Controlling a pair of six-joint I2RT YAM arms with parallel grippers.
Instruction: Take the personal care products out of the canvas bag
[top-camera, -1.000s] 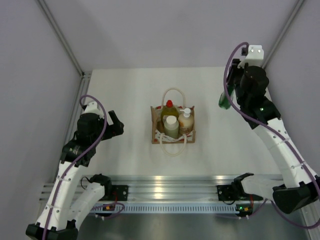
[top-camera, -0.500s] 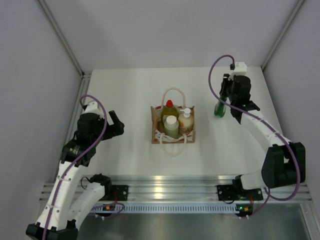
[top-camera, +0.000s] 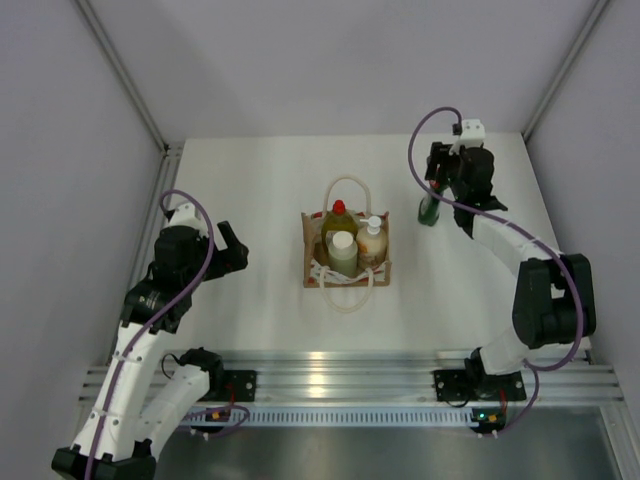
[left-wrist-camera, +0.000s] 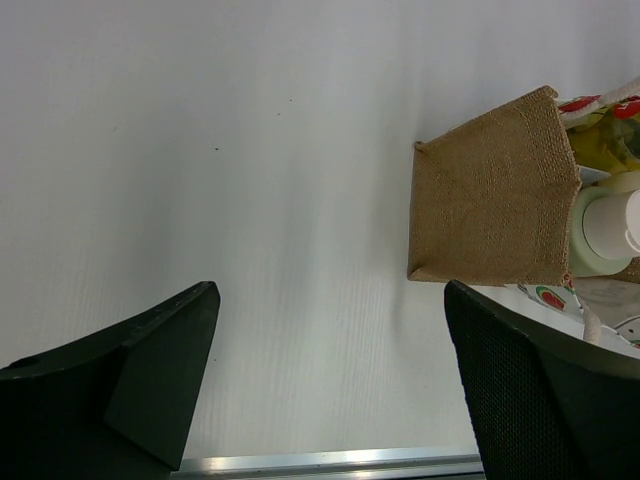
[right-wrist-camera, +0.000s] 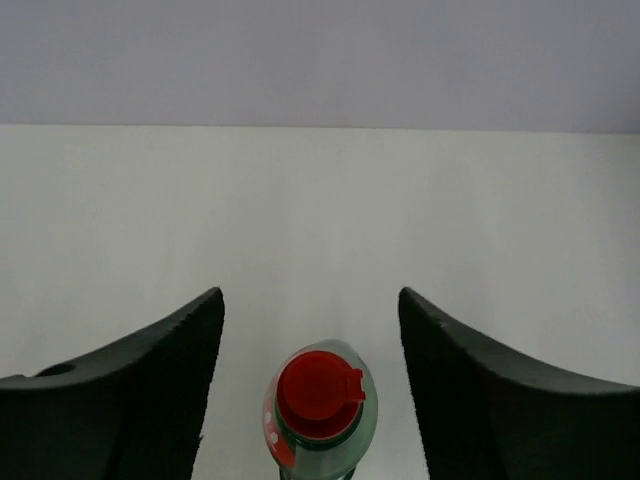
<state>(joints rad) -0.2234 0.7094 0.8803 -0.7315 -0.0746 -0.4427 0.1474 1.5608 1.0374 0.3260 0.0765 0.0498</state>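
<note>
The canvas bag (top-camera: 312, 242) stands mid-table, rope handles loose. It holds a yellow bottle with a red cap (top-camera: 338, 214), a pale green one with a white cap (top-camera: 342, 250) and a cream pump bottle (top-camera: 372, 238). The dark green, red-capped bottle (top-camera: 429, 212) stands upright on the table to the bag's right. My right gripper (top-camera: 434, 192) is open over it. In the right wrist view that bottle (right-wrist-camera: 318, 402) sits between the spread fingers (right-wrist-camera: 170, 360), touching neither. My left gripper (top-camera: 232, 248) is open above bare table, left of the bag (left-wrist-camera: 495, 190).
The white table is boxed in by grey walls at the left, back and right. An aluminium rail (top-camera: 340, 372) carrying both arm bases runs along the near edge. The right arm's purple cable (top-camera: 420, 140) loops above its wrist.
My right arm carried the dark green bottle down and a little left, set it on the table, and its jaws have come apart off it. The left arm has stayed still.
</note>
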